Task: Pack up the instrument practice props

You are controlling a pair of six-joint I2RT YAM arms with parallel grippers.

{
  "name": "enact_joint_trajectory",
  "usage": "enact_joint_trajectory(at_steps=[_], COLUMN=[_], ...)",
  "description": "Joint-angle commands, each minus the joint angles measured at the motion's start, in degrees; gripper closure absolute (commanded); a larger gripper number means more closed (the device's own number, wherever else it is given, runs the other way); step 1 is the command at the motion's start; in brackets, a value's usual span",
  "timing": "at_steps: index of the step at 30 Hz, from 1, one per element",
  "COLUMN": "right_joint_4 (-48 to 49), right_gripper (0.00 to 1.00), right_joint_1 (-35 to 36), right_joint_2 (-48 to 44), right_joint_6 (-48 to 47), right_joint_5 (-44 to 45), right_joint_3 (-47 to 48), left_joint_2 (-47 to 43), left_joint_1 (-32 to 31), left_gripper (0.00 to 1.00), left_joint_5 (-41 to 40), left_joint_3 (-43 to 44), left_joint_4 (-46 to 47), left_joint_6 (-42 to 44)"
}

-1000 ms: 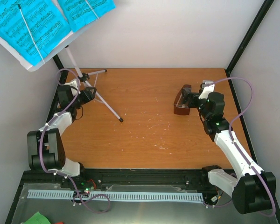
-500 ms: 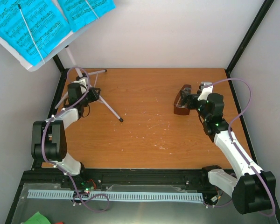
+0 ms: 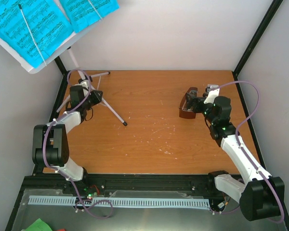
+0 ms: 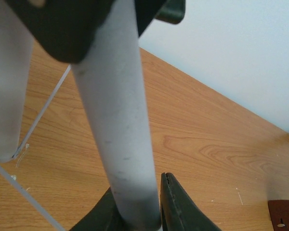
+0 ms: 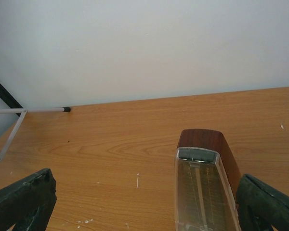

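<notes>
Judging by the table [image 3: 154,139], barely begun: every prop out on it.

Largest first: stand [image 3: 113,111] at the far left corner, upright, legs splayed. Carries the desk [image 3: 38,69] high at top left, tilted, with blue pages [image 3: 29,29] resting on it. Held low on the tube by the left gripper [image 3: 95,95], near where the legs meet. Seen from the left wrist as fingers [image 4: 178,211] pressed against the tube on either side, so pinching the stand. Probably chosen for steadiness: low, close to the legs, to stop a top-heavy thing tipping during folding or lifting.

Over at the right, well apart: right gripper [image 3: 196,101] spread wide, one finger on each side of the metronome [image 5: 204,139], touching neither side as far as shows. Lined up that way, it seems, for closing across the narrow brown body, clear cover [image 5: 202,202] toward the wrist camera.

Next calls for closing gently, with care against slipping on slick plastic. Likely worth lifting the pages off before folding the desk.
</notes>
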Motion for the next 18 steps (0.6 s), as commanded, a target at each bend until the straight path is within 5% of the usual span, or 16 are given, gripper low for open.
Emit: enact_joint_trajectory(at_steps=[1,18], right_joint_4=[1.1,1.0], right_gripper=[0.0,0.0], right_joint_1=[-0.4,-0.4], right_joint_2=[-0.7,-1.5], right_joint_6=[0.2,0.2], right_joint_5=[-0.7,-3.0], right_joint_3=[-1.3,-0.4], left_joint_2=[-1.3,-3.2], left_joint_1=[-1.4,-2.4], left_gripper=[1.0,1.0], left_joint_5=[-3.1,-1.3], left_joint_3=[3.2,3.6], left_joint_4=[0.8,0.9], left_joint_6=[9.1,11.7])
